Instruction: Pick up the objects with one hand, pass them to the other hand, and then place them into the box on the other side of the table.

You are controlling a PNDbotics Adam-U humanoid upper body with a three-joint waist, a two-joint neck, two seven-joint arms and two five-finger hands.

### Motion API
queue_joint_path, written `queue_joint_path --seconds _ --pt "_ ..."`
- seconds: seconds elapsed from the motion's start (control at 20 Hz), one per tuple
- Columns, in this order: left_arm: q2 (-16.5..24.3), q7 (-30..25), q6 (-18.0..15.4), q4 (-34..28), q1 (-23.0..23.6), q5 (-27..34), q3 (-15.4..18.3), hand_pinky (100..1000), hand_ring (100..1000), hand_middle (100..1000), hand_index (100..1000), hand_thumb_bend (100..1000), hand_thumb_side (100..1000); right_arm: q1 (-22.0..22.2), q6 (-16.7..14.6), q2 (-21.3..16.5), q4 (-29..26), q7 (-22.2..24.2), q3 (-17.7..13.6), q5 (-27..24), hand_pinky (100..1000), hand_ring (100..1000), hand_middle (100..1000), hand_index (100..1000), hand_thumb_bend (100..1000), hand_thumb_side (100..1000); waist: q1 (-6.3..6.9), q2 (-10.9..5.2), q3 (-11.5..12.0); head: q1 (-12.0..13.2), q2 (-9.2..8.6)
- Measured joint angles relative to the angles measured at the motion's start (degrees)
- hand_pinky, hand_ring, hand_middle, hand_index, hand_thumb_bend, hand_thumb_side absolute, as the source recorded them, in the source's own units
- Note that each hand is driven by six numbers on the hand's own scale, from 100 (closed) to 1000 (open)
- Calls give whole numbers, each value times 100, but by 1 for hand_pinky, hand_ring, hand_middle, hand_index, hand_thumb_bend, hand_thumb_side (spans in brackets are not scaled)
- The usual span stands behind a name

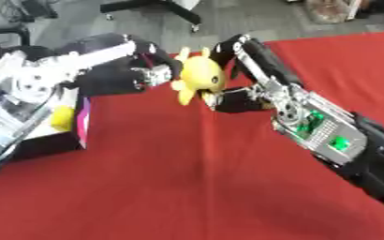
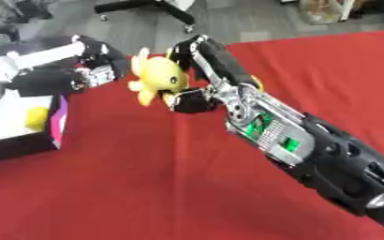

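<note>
A yellow plush toy (image 1: 199,75) hangs in the air over the red table (image 1: 187,187), near its far edge. My right hand (image 1: 240,96) comes in from the right and is shut on it, fingers arched over its top and thumb under it. From the left my left hand (image 1: 142,72) reaches to the toy's left side. Its fingers are spread and their tips lie at the toy's edge, not closed round it. A box (image 2: 31,136) with a pink side stands at the table's left edge, and a small yellow thing (image 2: 36,117) lies inside it.
The red cloth covers the table in front of both arms. Beyond the far edge is grey floor with the legs of a black chair (image 1: 158,9). My right forearm (image 2: 310,145) crosses the table's right half.
</note>
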Motion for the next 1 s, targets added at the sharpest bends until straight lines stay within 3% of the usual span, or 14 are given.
queue_joint_path --seconds 1.0 --pt "-315 -319 -246 449 -3 -537 -12 858 794 760 866 321 931 -76 -213 0 1 14 2 68 462 590 388 487 193 100 27 2 -43 6 0"
